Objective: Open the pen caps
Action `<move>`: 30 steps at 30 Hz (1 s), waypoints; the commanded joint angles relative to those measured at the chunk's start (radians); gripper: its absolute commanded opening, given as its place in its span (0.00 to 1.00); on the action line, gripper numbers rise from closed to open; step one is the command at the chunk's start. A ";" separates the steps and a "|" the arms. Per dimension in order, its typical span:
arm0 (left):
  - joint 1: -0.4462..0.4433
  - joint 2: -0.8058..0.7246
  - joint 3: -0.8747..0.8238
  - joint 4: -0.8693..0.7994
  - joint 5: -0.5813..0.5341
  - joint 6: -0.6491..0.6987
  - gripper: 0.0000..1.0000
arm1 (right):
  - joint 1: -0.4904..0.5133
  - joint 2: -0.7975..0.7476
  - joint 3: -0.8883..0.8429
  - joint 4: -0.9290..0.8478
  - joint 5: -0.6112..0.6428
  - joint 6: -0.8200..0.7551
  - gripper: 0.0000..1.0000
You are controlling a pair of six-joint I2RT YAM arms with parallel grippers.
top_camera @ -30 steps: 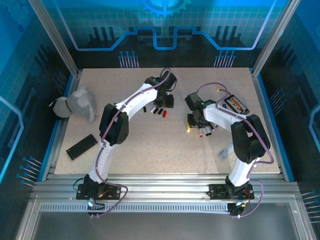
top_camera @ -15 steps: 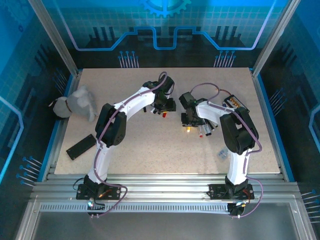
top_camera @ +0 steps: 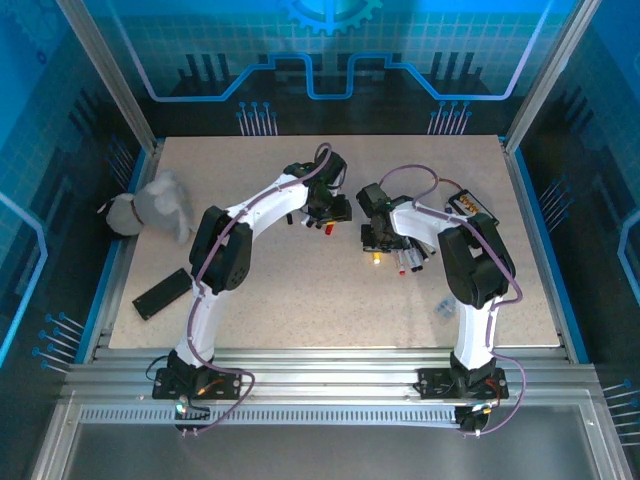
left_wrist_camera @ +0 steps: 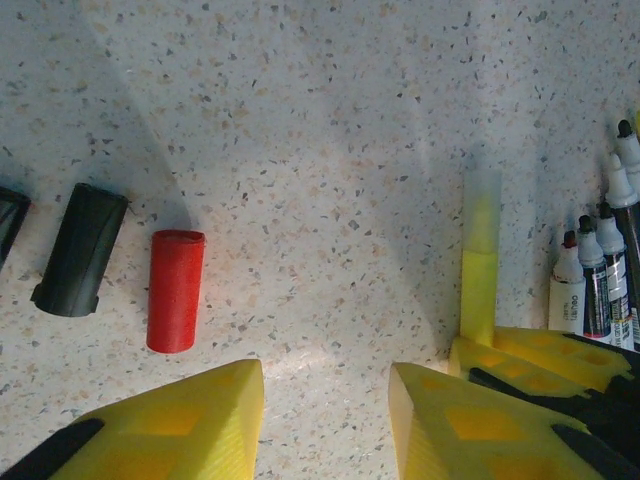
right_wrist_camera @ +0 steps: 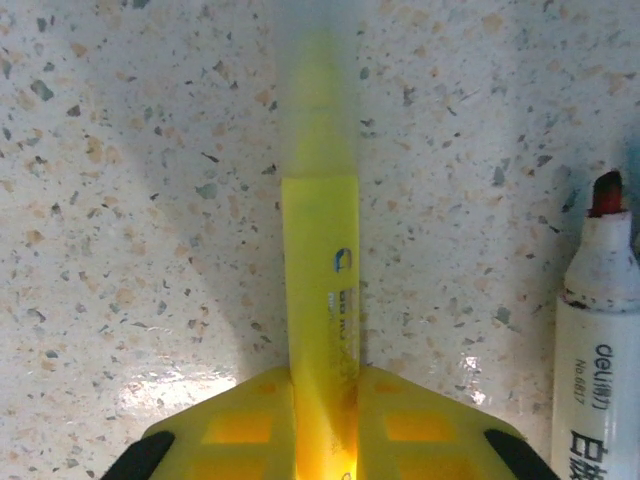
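I see a yellow pen [right_wrist_camera: 322, 300] lying flat with its frosted clear cap [right_wrist_camera: 318, 80] on and its rear end pinched in the right gripper [right_wrist_camera: 322, 400]. Just beside it lies a white pen [right_wrist_camera: 598, 340], uncapped, with its red tip bare. In the left wrist view, more uncapped pens [left_wrist_camera: 600, 285] lie side by side, tips pointing the same way. Well apart from them, a red cap [left_wrist_camera: 176, 291] and a black cap [left_wrist_camera: 80, 250] lie on their sides, near each other but not touching.
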 commanded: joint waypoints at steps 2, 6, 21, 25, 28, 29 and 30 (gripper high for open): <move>0.009 -0.047 -0.019 0.020 0.045 -0.024 0.38 | 0.016 0.040 -0.064 0.025 -0.042 0.008 0.07; 0.008 -0.057 -0.032 0.042 0.070 -0.048 0.39 | 0.015 -0.039 -0.146 0.149 -0.097 -0.015 0.00; -0.011 -0.073 -0.060 0.096 0.091 -0.094 0.52 | -0.044 -0.262 -0.362 0.512 -0.433 0.013 0.00; -0.015 -0.060 -0.054 0.095 0.099 -0.098 0.53 | -0.042 -0.290 -0.376 0.531 -0.440 0.016 0.00; -0.017 -0.048 -0.042 0.088 0.097 -0.098 0.53 | -0.042 -0.301 -0.381 0.543 -0.451 0.021 0.00; -0.018 -0.044 -0.040 0.088 0.099 -0.101 0.53 | -0.041 -0.304 -0.383 0.548 -0.457 0.021 0.00; -0.020 -0.042 -0.041 0.089 0.099 -0.102 0.53 | -0.041 -0.308 -0.385 0.550 -0.458 0.024 0.00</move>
